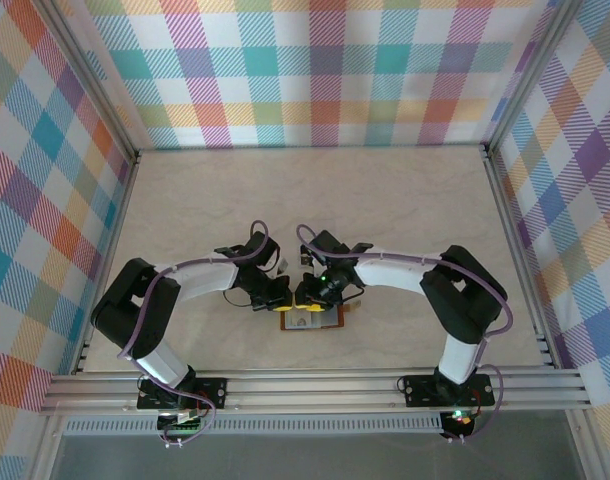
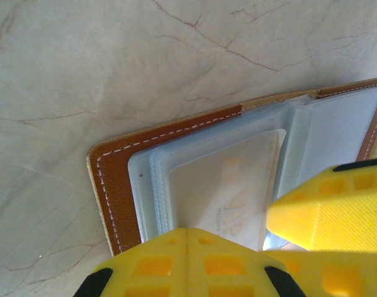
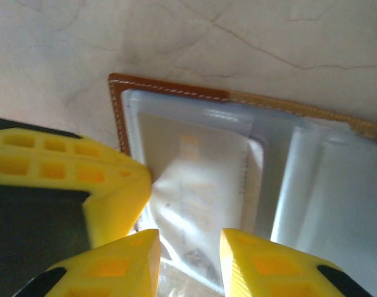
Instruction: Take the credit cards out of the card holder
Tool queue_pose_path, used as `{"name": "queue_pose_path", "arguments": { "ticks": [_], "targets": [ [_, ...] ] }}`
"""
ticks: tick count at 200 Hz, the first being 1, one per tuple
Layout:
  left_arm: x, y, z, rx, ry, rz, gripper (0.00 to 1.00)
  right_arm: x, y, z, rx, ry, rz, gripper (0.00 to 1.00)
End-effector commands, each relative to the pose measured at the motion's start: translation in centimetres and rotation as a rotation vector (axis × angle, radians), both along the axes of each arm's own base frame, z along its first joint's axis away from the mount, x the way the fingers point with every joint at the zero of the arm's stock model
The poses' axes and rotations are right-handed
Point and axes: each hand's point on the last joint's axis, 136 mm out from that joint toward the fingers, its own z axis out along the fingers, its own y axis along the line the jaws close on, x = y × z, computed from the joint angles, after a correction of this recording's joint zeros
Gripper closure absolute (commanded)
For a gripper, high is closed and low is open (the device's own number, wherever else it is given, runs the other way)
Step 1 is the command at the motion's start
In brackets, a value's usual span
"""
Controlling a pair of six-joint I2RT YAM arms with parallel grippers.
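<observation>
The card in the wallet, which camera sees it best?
The left wrist camera: the card is sharp, with letters showing. The right wrist camera shows the card blurry and shiny. From the top it's too tiny to tell.

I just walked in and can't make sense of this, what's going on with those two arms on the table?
Two robot arms are working on a brown leather bifold card holder lying open on the pale marbled table. The left tool, fingers together, appears to press down on the holder's clear plastic sleeves. The right tool is open, its yellow fingers on either side of a sleeve's edge. A pale rectangular card with faint gold lettering sits inside that sleeve, not yet pulled out.
</observation>
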Motion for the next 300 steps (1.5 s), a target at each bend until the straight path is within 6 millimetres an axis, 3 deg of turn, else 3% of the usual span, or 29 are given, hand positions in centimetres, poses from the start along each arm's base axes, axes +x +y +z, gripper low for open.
{"name": "queue_pose_path", "arguments": {
  "ticks": [1, 29, 55, 132, 199, 227, 300],
  "targets": [
    [-1.5, 1.4, -1.4, 0.069, 0.045, -0.001, 0.97, 0.0, -1.0, -1.8, -0.052, 0.002, 0.001, 0.68],
    [-1.4, 1.5, -1.2, 0.074, 0.038, -0.005, 0.96, -0.2, -2.3, -2.8, -0.118, -0.003, 0.002, 0.68],
    [-1.4, 1.7, -1.0, 0.090, 0.029, -0.012, 0.96, -0.2, -3.2, -2.4, -0.151, -0.031, -0.004, 0.68],
    [-0.9, 1.9, -0.6, 0.120, 0.015, -0.032, 0.96, -0.3, -3.1, -1.6, -0.124, -0.041, 0.003, 0.67],
    [-0.6, 1.6, 0.8, 0.106, -0.013, -0.036, 0.95, 0.1, -1.0, 1.0, 0.012, -0.068, 0.018, 0.68],
    [-0.6, 1.5, 1.2, 0.094, -0.021, -0.031, 0.95, 0.1, 0.0, 0.9, 0.047, -0.047, 0.031, 0.69],
    [-1.0, 1.7, -0.1, 0.111, -0.003, -0.040, 0.96, 0.1, 0.5, -0.3, 0.048, -0.021, 0.047, 0.71]
  ]
}}
